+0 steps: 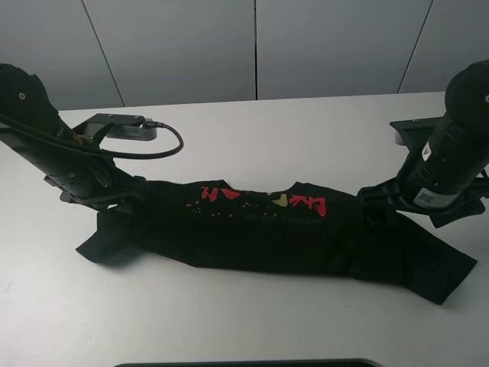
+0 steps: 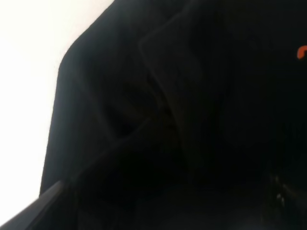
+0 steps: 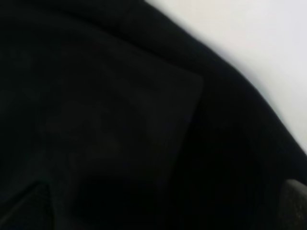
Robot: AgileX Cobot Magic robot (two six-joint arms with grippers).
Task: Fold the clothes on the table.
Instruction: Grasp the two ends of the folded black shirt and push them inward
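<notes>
The black short-sleeved T-shirt (image 1: pixel 275 237) lies stretched as a long band across the centre and lower middle of the exterior high frame, on the wide white smooth counter (image 1: pixel 252 130). Its red and yellow printed characters (image 1: pixel 221 195) show along its upper edge. One sleeve trails to the lower left, and the cloth fans out toward the lower right.

The left tool (image 1: pixel 128 193) hovers over the garment at centre left and the right tool (image 1: pixel 373 200) at centre right, each at one end of the upper edge. That placement suits drawing the cloth taut between them so a fold line runs straight.

Both wrist views are filled with dark creased fabric (image 2: pixel 192 120) (image 3: pixel 120 120), with only a wedge of counter showing. The fingers are open above it, so neither tool is clenched on the cloth.

A looped black cable (image 1: pixel 164 145) hangs from the left arm at the upper left, apart from the shirt.
</notes>
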